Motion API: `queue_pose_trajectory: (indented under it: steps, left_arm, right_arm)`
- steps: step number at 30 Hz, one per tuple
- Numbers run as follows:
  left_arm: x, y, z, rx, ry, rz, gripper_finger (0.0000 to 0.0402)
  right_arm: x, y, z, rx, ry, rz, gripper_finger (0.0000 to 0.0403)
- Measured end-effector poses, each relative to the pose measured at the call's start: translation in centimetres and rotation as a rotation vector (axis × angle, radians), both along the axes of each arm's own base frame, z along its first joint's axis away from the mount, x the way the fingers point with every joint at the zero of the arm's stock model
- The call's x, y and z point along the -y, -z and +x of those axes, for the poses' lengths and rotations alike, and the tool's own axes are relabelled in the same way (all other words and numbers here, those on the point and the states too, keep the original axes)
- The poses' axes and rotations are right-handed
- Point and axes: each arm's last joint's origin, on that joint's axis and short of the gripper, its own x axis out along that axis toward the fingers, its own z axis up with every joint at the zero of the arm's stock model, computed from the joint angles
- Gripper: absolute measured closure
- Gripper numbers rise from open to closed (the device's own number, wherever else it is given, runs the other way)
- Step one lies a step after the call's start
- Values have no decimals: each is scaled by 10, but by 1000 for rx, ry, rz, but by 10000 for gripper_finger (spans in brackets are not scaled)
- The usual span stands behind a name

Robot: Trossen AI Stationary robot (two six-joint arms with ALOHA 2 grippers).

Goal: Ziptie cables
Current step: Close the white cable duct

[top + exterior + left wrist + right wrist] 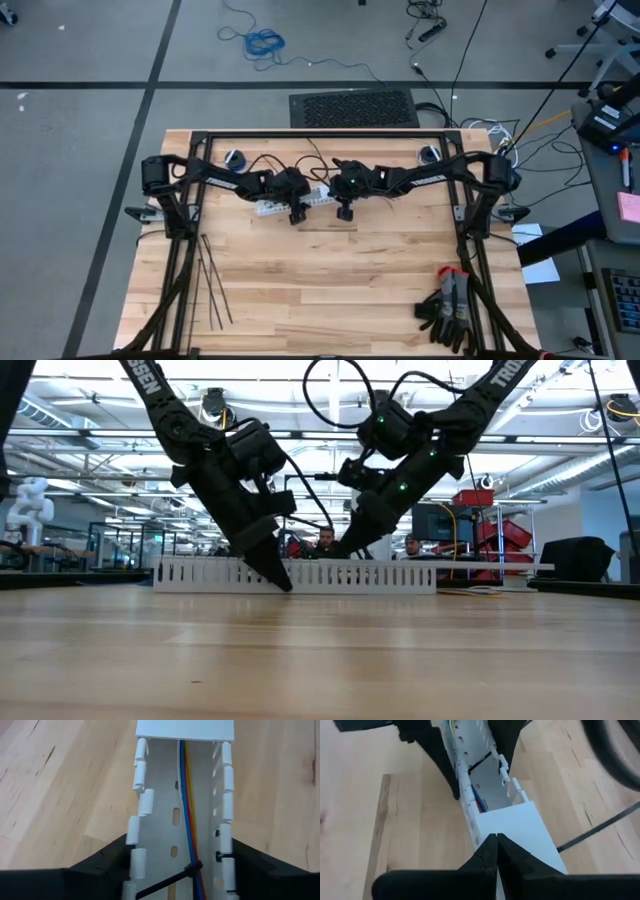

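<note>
The left gripper [175, 870] sits closest to the lens in its wrist view, its 2 dark fingers [100, 870] part-open and straddling the white slotted duct [160, 795], 1 finger outside each wall; whether they press the walls cannot be told. Inside the duct run the cables [189, 820], blue, yellow and orange strands lying along its floor. A black ziptie [172, 879] is looped around the cables between the fingers. The right gripper [496, 851] is fully closed, its tips resting on the duct's lidded end, holding nothing. Spare zipties [212, 280] lie on the table [330, 290] well apart from the duct, toward the left arm's side. Black gloves [448, 308] lie far from the duct.
</note>
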Motion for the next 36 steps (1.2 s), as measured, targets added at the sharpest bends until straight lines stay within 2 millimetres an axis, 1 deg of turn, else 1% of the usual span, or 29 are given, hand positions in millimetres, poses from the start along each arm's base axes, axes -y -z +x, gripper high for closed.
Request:
queue_pose_trajectory:
  steps: [5, 9, 12, 16, 19, 26, 29, 32, 36]
  left_arm:
    - [-1, -1, 3, 36, 16, 19, 114]
    - [-4, -6, 8, 82, 51, 65, 79]
    - [-10, -10, 10, 110, 40, 77, 68]
    - [-14, -11, 9, 119, 16, 88, 67]
    - [-15, -11, 9, 123, 16, 92, 70]
    - [-15, -12, 10, 132, 17, 98, 101]
    - [-15, -5, 15, 152, 20, 102, 117]
    - [-15, 11, 21, 175, 35, 88, 137]
    - [-15, 31, 25, 162, 25, 66, 159]
  right_arm:
    - [7, 11, 2, -13, 11, 9, 402]
    - [9, 13, 3, -15, 12, 9, 402]
    - [8, 14, 3, -17, 8, 10, 403]
    - [8, 14, 2, -17, 1, 15, 403]
    - [9, 14, 2, -17, 0, 13, 403]
    - [9, 14, 2, -16, 0, 13, 403]
    - [8, 14, 2, -17, 0, 14, 403]
    - [8, 14, 2, -17, 0, 13, 403]
    - [8, 15, 1, -23, 1, 20, 403]
